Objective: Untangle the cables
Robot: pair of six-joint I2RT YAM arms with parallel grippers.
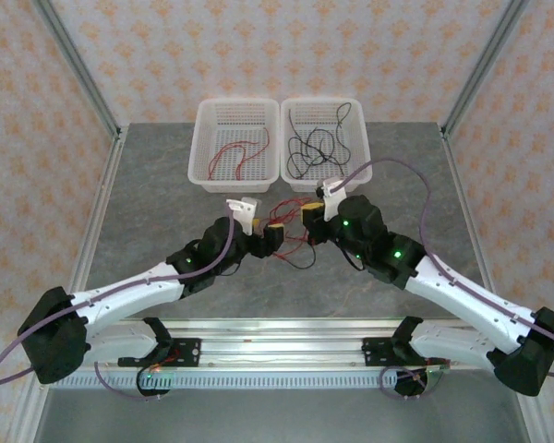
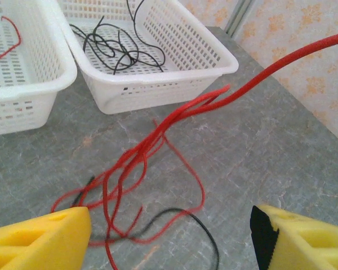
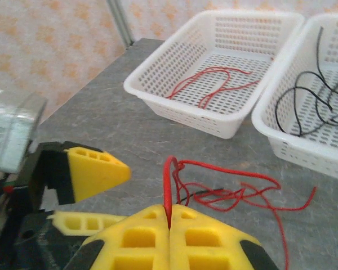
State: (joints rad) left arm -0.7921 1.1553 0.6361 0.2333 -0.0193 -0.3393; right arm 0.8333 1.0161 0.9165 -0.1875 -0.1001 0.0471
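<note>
The right claw (image 3: 169, 218) is pinched tight on a red strand of the tangled cables (image 2: 132, 169), which lie on the desk (image 2: 259, 152). The left claw (image 2: 170, 228) stands wide well above them. Beyond, the left basket (image 1: 199, 157) holds red wires (image 1: 238, 152) and the right basket (image 1: 367, 148) holds black wires (image 1: 316, 146).

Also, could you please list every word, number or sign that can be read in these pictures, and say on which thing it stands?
No text can be read in any view.
Grey block at the left edge of the right wrist view: faint small print on its pale face, too blurred to read.
Nothing else bears print that I can see.
</note>
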